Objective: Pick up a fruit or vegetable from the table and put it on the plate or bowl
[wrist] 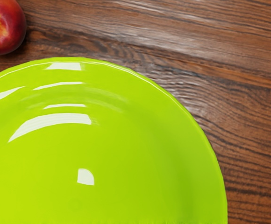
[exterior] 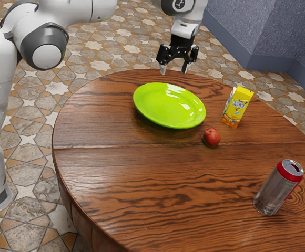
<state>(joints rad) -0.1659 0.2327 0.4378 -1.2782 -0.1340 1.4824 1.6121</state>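
Observation:
A small red apple (exterior: pixel 212 137) lies on the round wooden table, just off the lime-green plate (exterior: pixel 168 104) on the side toward the exterior view's right. My black gripper (exterior: pixel 174 67) hangs in the air above the plate's far edge, open, with nothing between its fingers. In the wrist view the green plate (wrist: pixel 93 154) lies under my hand, and the apple (wrist: pixel 3 25) sits on the wood just beyond its rim.
A yellow juice carton (exterior: pixel 237 106) stands upright right of the plate, behind the apple. A red-topped silver can (exterior: pixel 278 187) stands near the table's front right. The table's edge (exterior: pixel 58 126) curves off toward the tiled floor.

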